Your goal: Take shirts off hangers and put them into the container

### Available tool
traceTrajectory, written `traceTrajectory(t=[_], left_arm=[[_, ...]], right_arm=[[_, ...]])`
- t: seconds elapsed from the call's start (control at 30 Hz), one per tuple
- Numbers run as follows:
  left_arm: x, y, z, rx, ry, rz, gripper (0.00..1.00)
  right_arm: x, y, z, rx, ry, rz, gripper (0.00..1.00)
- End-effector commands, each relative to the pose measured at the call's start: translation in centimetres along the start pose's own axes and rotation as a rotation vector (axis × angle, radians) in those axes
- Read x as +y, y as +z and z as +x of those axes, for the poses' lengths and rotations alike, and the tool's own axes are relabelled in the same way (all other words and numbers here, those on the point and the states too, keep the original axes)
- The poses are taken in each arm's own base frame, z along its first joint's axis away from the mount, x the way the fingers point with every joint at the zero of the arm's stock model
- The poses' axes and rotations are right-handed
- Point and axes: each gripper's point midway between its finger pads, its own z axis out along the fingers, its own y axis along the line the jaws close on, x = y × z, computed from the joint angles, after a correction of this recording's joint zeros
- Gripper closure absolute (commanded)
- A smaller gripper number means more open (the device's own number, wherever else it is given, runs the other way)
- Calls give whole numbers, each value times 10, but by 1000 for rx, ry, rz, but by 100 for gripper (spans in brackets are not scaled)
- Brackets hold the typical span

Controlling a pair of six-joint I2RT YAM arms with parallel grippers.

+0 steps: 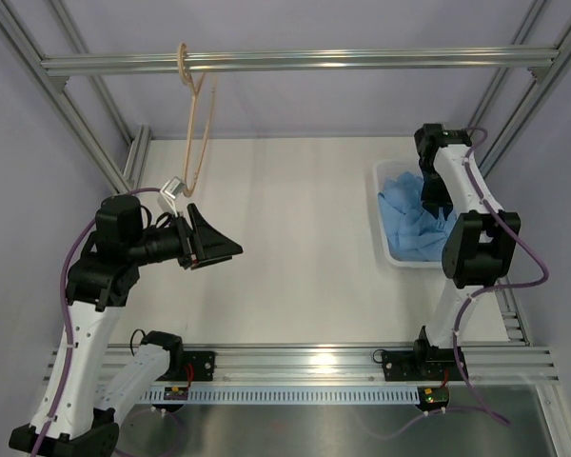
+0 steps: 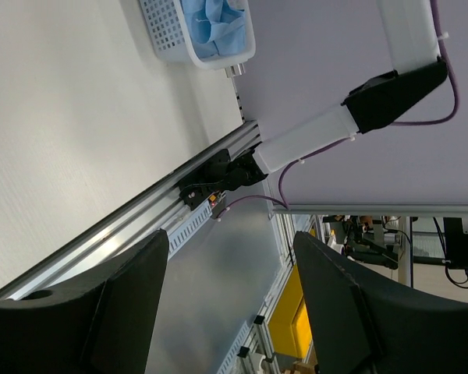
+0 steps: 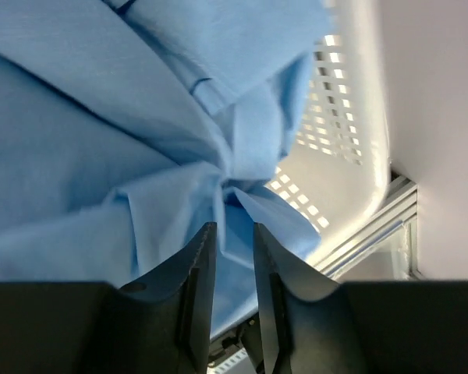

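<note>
Shirt [image 1: 414, 224] is bunched in basket [image 1: 380, 214], at table's [image 1: 295, 238] right edge, toward far corner. Hanger [image 1: 198, 133] is bare, hooked on rail [image 1: 362, 60] over far-left side.

R jaws point down into the heap, parted only a crack. A puckered fold sits right at the tips; can't tell if cloth is caught between them. L jaws are wide, holding nothing, in air over table's left side, near hanger's low end.

Risks, my read:
- If R lifts w/ gap this narrow, fold may snag and drag shirt out over rim. Light basket could tip or slide w/ it.
- Shirt is piled loose, so a sleeve may flop out. R arm [image 1: 476, 238] hides part of the heap.
- L swing could clip hanger and knock it off rail.
</note>
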Motion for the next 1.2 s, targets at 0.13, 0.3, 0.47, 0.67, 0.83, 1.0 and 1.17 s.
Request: traceTrajectory(t=[0.13,0.3,0.47,0.67,0.83,1.0,1.17], left_arm=[[-11,-4,0,-17,19,32,24],[-11,-6,1,-23,33,32,23],[-4,-7,4,-26,33,5,1],[5,-8,7,-44,29,-32,1],[19,-17,10,-76,68,-135,1],[29,-22,10,-106,127,-182,1],[38,-21,14,-118,129,-186,1]], right_arm=[[-59,-93,-23,-263,168,-19,54],[-56,-160,-20,-428,185,-260,37],[-11,-208,15,-493,63,-527,16],[40,-223,73,-443,-115,-633,1],[47,-238,102,-500,-150,-740,1],[44,-258,115,-575,-176,-851,0],[51,-262,125,-571,-234,-890,0]])
